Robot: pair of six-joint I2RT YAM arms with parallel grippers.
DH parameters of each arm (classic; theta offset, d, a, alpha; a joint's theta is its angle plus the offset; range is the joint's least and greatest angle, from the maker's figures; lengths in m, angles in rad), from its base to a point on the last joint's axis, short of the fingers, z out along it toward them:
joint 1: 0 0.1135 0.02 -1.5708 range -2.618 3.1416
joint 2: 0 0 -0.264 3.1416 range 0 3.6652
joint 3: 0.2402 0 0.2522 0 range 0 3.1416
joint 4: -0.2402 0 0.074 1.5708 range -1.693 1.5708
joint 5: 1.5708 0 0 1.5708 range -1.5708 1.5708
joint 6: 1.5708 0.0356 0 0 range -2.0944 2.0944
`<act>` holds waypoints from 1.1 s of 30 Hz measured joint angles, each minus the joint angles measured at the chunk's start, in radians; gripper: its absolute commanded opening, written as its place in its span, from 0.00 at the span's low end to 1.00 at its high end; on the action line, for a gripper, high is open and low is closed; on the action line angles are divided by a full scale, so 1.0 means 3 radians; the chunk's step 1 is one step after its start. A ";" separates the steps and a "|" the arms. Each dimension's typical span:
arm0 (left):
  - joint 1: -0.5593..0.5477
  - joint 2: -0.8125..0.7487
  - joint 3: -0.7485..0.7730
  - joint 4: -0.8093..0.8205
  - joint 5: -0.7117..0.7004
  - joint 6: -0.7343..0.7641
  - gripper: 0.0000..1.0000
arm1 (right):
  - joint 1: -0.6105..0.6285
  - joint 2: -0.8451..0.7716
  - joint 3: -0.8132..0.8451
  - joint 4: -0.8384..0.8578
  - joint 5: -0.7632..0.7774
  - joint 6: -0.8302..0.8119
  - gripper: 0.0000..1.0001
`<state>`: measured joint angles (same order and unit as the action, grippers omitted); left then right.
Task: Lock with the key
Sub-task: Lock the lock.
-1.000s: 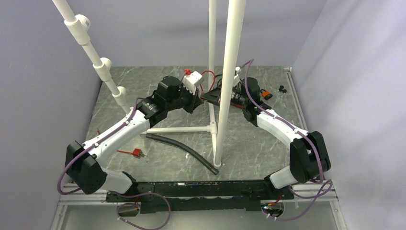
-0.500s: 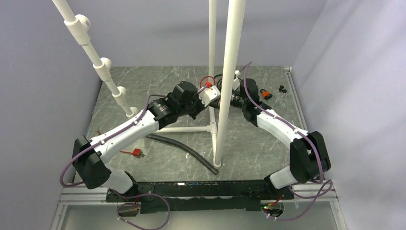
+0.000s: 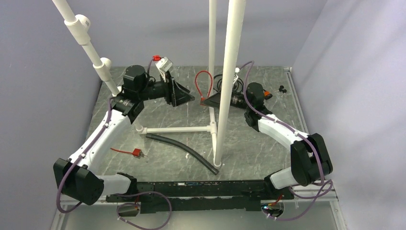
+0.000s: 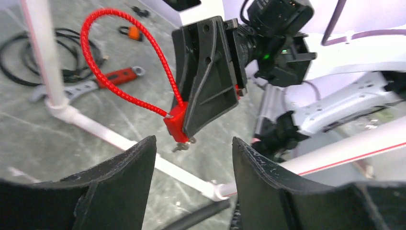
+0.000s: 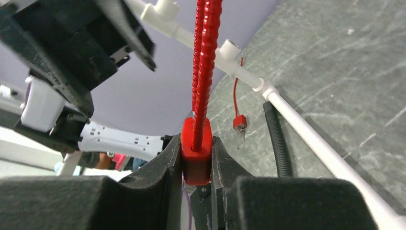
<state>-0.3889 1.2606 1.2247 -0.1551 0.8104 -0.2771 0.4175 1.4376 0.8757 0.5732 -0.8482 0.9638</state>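
A red cable lock hangs between the two arms. Its cable loop (image 4: 119,52) rises above its red body (image 4: 176,125), and a small key (image 4: 182,145) sticks out under the body. My right gripper (image 5: 196,165) is shut on the lock body (image 5: 196,155), its pads pressed on both sides, the cable (image 5: 203,72) running straight up. My left gripper (image 4: 194,158) stands open a short way in front of the key, touching nothing. From above, the loop (image 3: 203,82) stands beside the thin white pole, the left gripper (image 3: 187,99) to its left.
White PVC poles (image 3: 230,81) and a floor pipe (image 3: 177,129) stand between the arms. A black ribbed hose (image 3: 184,152) and a second red lock (image 3: 136,153) lie nearer. An orange padlock (image 3: 266,95), a red-handled wrench (image 4: 115,76) and black cable (image 4: 19,52) lie at the back.
My left gripper was shut at the lock under the right gripper; it has opened and swung back to the left. The right gripper still holds the lock in place.
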 measured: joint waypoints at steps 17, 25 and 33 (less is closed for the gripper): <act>0.0004 0.0350 -0.0309 0.1353 0.0248 -0.1675 0.45 | 0.0033 -0.0154 -0.0160 0.0819 -0.0359 -0.0038 0.00; -0.0031 0.0404 -0.0308 0.1490 0.0248 -0.1770 0.00 | 0.0071 -0.0155 -0.0177 0.0841 -0.0423 -0.0051 0.00; -0.0127 0.0439 -0.0263 0.1310 0.0244 -0.1554 0.00 | 0.0069 -0.0155 -0.0154 0.0554 -0.0540 -0.0364 0.00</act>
<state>-0.4271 1.3922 1.1458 0.2379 0.8837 -0.7433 0.4381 1.3911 0.8295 0.7395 -1.0103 0.8547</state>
